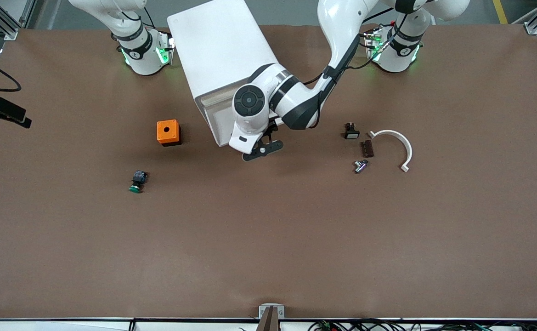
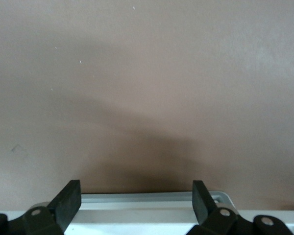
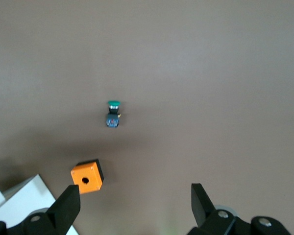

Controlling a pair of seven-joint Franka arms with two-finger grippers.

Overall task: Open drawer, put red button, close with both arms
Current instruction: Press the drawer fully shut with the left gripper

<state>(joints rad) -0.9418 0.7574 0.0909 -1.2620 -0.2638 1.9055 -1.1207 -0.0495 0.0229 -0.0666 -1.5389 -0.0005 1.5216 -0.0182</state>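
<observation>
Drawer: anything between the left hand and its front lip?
Nothing visible. The left hand is at the cabinet front, open, with the drawer lip showing between its fingers and only bare table around. The right hand moves open above the table well away from the orange box.

I can read no text, label, brand or number on anything here. The marks on my arm bases are too small to make out.
</observation>
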